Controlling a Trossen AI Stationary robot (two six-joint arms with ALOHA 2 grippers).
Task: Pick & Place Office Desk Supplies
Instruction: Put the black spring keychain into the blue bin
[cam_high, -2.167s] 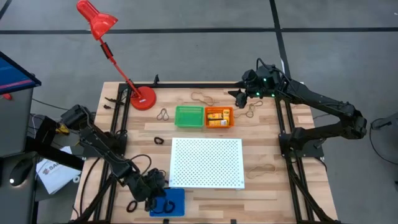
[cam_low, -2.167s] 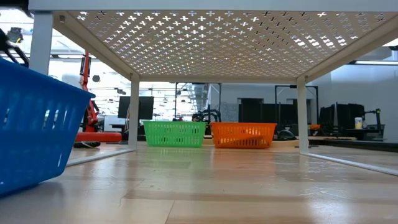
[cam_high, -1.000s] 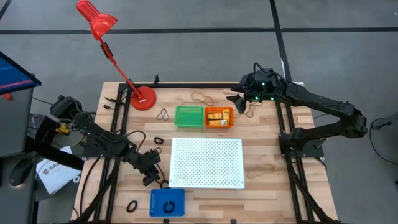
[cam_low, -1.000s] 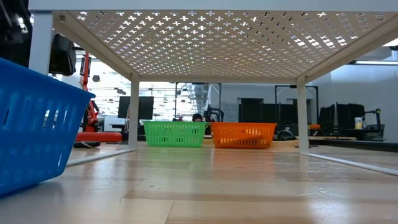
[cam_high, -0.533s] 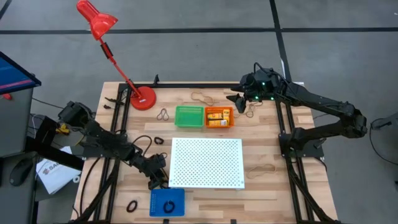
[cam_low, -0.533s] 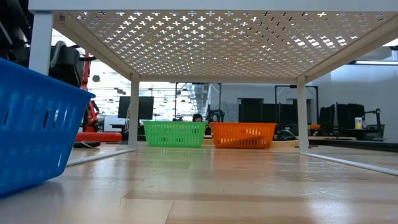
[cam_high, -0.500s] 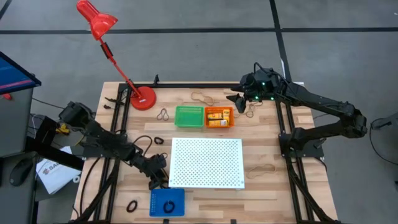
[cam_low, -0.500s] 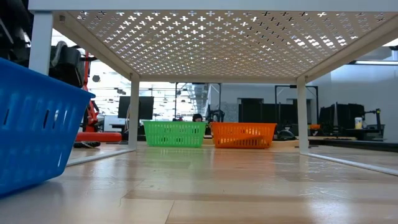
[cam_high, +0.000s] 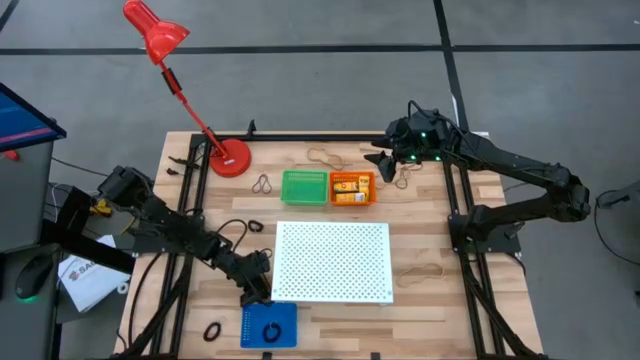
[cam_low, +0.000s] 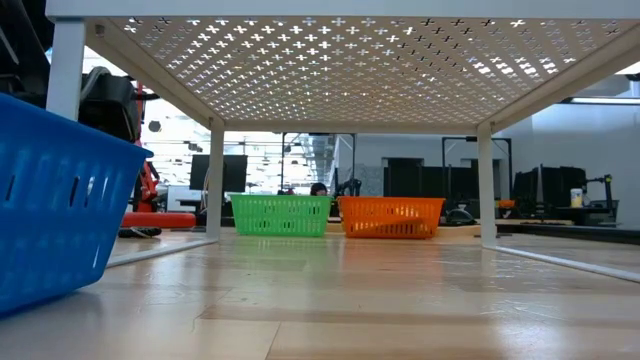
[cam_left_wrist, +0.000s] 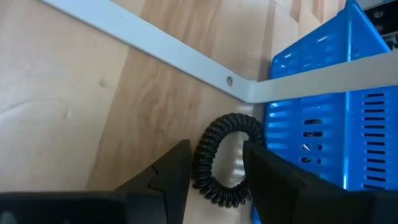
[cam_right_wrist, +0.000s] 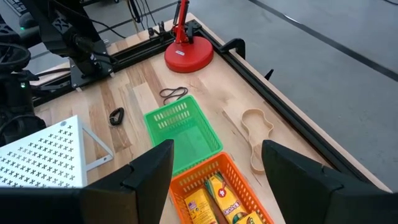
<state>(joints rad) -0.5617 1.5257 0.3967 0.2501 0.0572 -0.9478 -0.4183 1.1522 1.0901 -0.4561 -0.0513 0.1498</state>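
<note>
Coil pick in progress beside the blue slotted plastic basket (cam_left_wrist: 323, 118).

Left gripper (cam_left_wrist: 214, 177), jaws part-open, straddles a small black coiled elastic ring (cam_left_wrist: 225, 158) lying flat on the wooden table (cam_left_wrist: 62, 124), the ring between its fingers and touching the basket wall just beyond them; nothing is gripped yet. The ring looks light, soft and springy, likely to squash or roll; the best hold is judged to be across one side of the loop, pinched gently. Against the view a second earlier, this gripper now sits lower. Right gripper (cam_right_wrist: 214, 171) hangs part-open, empty, above the orange slotted tray (cam_right_wrist: 221, 196), unchanged.
</note>
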